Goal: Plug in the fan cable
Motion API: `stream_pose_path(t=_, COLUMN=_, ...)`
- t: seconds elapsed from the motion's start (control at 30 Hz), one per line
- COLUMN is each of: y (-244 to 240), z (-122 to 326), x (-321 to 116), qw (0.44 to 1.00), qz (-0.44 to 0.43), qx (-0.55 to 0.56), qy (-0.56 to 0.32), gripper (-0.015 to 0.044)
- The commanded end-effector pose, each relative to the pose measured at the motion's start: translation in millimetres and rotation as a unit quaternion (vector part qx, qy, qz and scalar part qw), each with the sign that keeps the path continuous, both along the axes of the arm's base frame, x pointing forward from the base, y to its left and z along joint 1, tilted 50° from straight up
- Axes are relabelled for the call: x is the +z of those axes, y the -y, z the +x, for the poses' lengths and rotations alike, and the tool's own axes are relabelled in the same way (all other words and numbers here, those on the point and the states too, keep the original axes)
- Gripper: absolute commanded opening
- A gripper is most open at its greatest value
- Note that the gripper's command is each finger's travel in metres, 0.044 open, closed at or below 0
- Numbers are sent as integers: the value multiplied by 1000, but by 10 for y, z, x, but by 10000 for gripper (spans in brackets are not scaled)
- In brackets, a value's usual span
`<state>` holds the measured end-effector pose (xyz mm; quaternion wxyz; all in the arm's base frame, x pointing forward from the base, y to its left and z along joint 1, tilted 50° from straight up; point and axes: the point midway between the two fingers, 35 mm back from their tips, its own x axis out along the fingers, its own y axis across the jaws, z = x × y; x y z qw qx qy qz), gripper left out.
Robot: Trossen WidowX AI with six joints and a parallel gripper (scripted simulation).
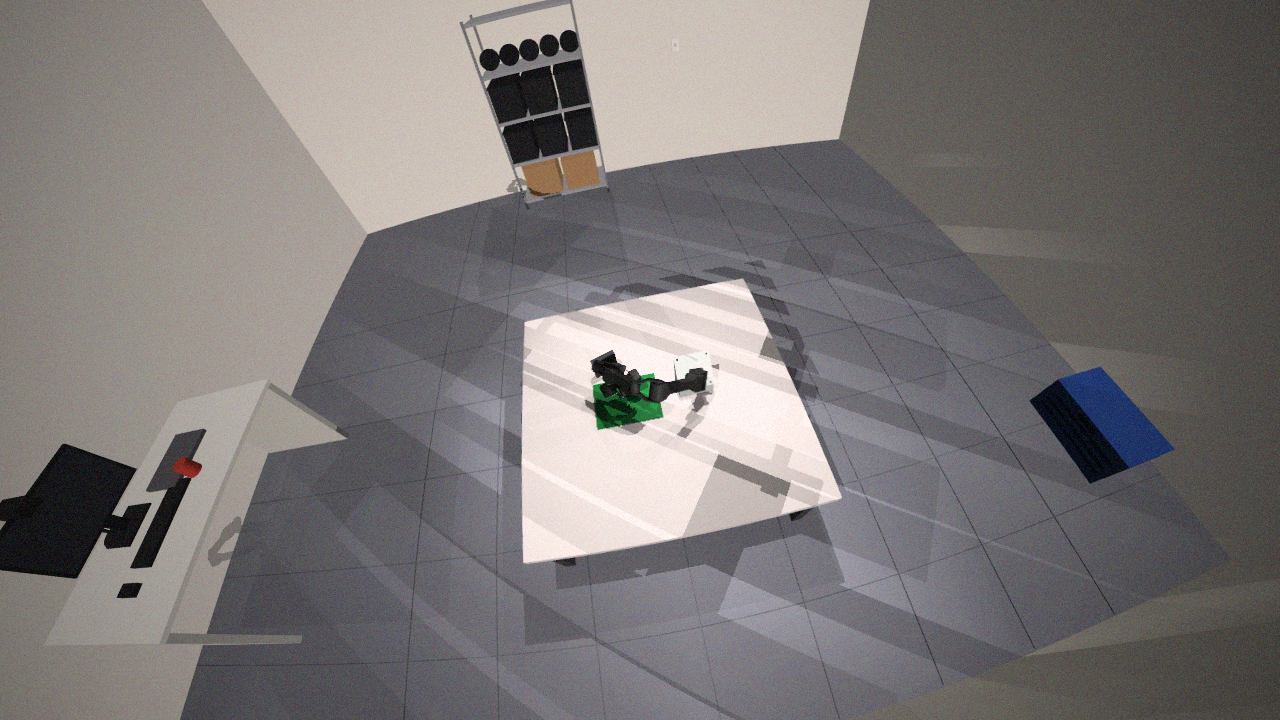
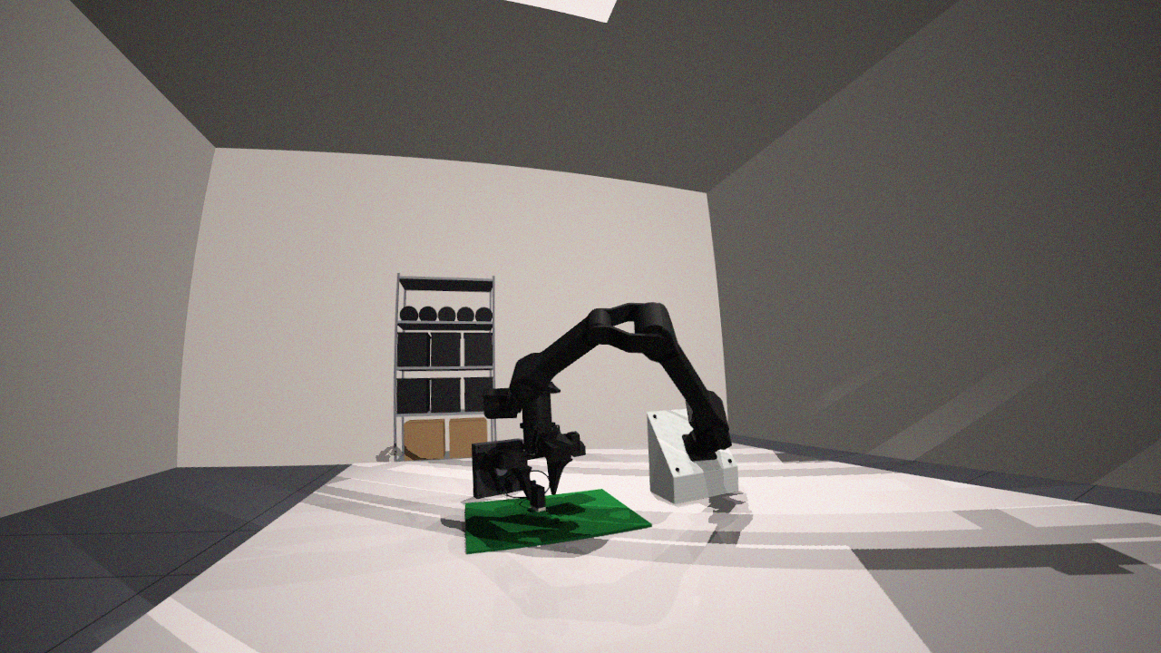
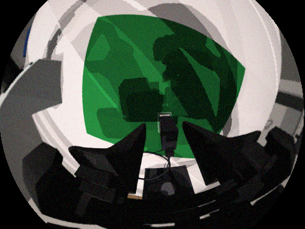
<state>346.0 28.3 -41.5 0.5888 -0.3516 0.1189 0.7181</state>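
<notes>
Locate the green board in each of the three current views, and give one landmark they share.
Top: the green board lies just left of the picture's centre, on the white table, partly under the arm.
Exterior: low, slightly left of centre, below the gripper.
Wrist: large, filling the upper middle, beyond the fingertips.
Shared landmark: the white table.

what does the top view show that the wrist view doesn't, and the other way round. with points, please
Only the top view: the shelf (image 1: 558,111) (image 2: 493,349), the monitor (image 1: 67,510) and the red object (image 1: 187,467).

Only the wrist view: the plug (image 3: 168,131) between the parted fingers, clear of both, and its cable (image 3: 169,163).

Both: the green board (image 1: 648,407) (image 2: 604,507) (image 3: 108,73) and the white table (image 1: 608,501) (image 2: 365,600) (image 3: 71,117).
</notes>
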Motion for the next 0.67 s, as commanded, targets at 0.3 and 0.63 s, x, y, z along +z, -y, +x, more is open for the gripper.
stream_pose_path(t=0.3, y=179, z=-54, x=544, qw=1000, qz=-5, qx=-6, qy=7, gripper=260)
stream_pose_path(t=0.63, y=-316, z=-471, x=1114, qw=1000, qz=-1, qx=-6, qy=6, gripper=260)
